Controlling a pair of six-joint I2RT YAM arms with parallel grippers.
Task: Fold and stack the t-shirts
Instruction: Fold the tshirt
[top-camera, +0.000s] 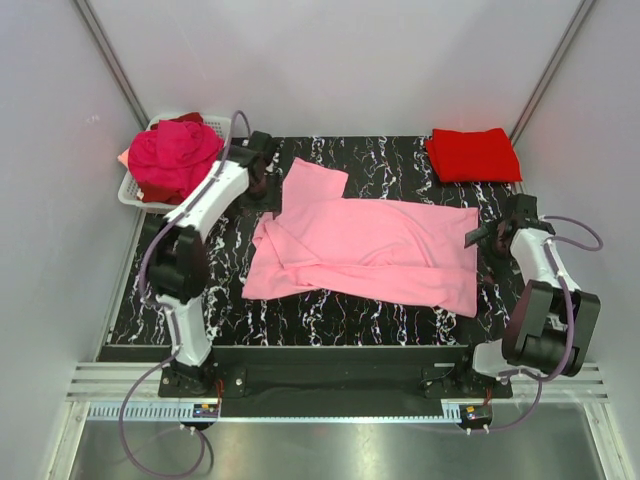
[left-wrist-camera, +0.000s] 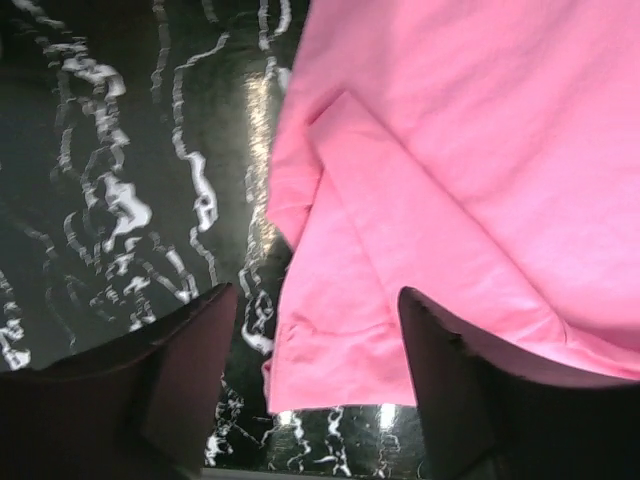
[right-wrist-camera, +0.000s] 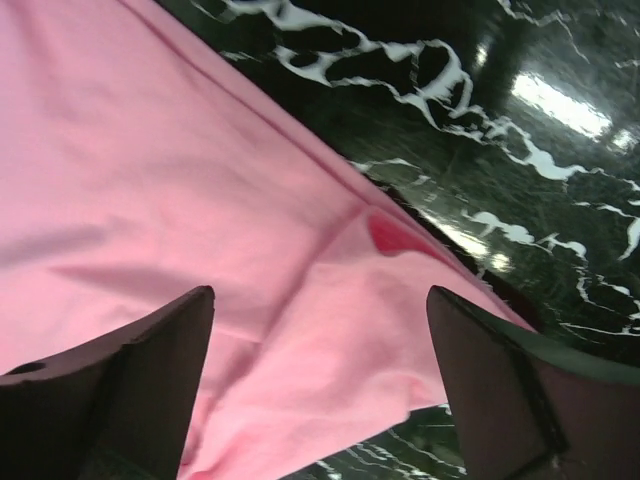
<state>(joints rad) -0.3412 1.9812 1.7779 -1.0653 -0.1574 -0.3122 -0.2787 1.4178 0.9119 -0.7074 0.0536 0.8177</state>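
Note:
A light pink t-shirt (top-camera: 365, 245) lies spread and partly folded on the black marbled table (top-camera: 330, 320). My left gripper (top-camera: 262, 175) hovers at the shirt's far left corner, open, and its wrist view shows the pink sleeve edge (left-wrist-camera: 340, 340) lying loose between the fingers. At the shirt's right edge my right gripper (top-camera: 490, 237) is open too, with pink cloth (right-wrist-camera: 300, 330) lying flat below the spread jaws. A folded bright red t-shirt (top-camera: 472, 154) sits at the far right corner. Magenta t-shirts (top-camera: 172, 158) are heaped in the basket.
The white mesh basket (top-camera: 132, 190) stands at the table's far left corner, against the left wall. Bare marbled surface (left-wrist-camera: 120, 180) lies left of the pink shirt. Grey walls close in the back and both sides.

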